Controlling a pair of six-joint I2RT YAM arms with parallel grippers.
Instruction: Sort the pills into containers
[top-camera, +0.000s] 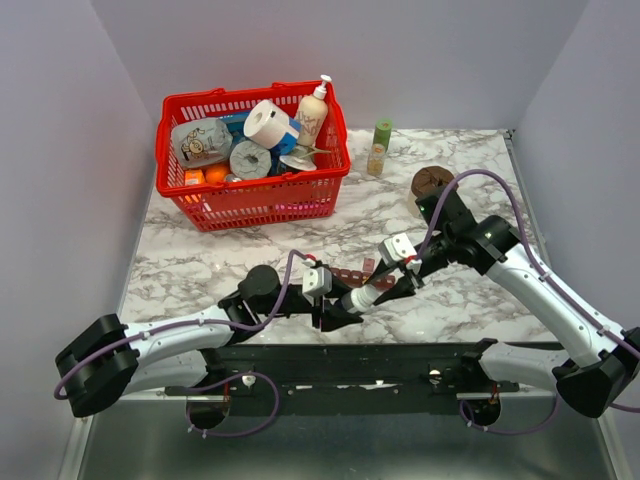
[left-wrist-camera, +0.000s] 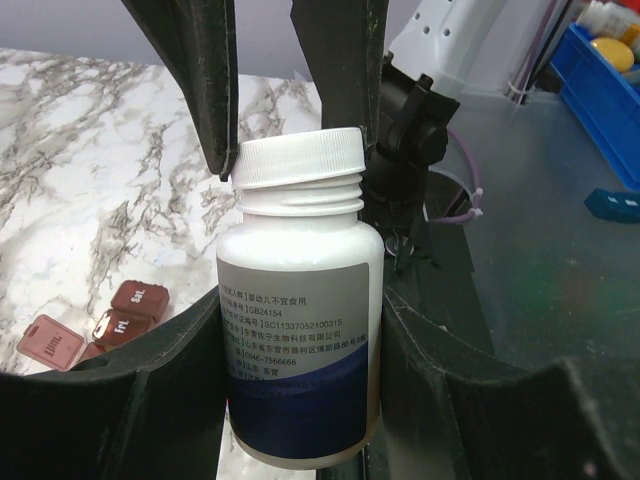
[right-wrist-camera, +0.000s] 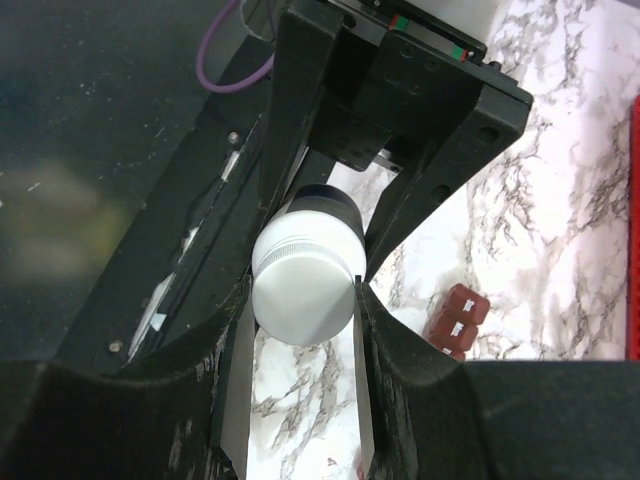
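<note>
Now, both arms are on one white bottle (left-wrist-camera: 295, 260), and that's the whole story of this moment. The left claw (left-wrist-camera: 300, 320) is closed round the bottle's body, a finger pressed to each side of the label, bracing it so it can't spin. The right claw (right-wrist-camera: 303, 310) comes in at the other end and is pinched tight on the ribbed cap (left-wrist-camera: 300, 160), one finger on either side. Split grip, then: one to hold, one to twist, which is how two-finger hands open a screw top. And look, the cap sits crooked, one edge lifted with the neck threads showing under it, so I'd call it loosened but not off. No pills on show; I'd guess they're inside the bottle, but its wall is opaque, so I can't tell. The strip (left-wrist-camera: 125, 315) lies on the marble table (left-wrist-camera: 80, 150) just beside the bottle, a little beyond it in the top view, near enough for a short tip-over once the cap is clear. At least one of its lids looks flipped open, ready to receive; inside the compartments is too small to read. The risk I see: the cap comes free with a jerk, the bottle tilts and spills early. A slow lift straight off the neck looks the safe call
</note>
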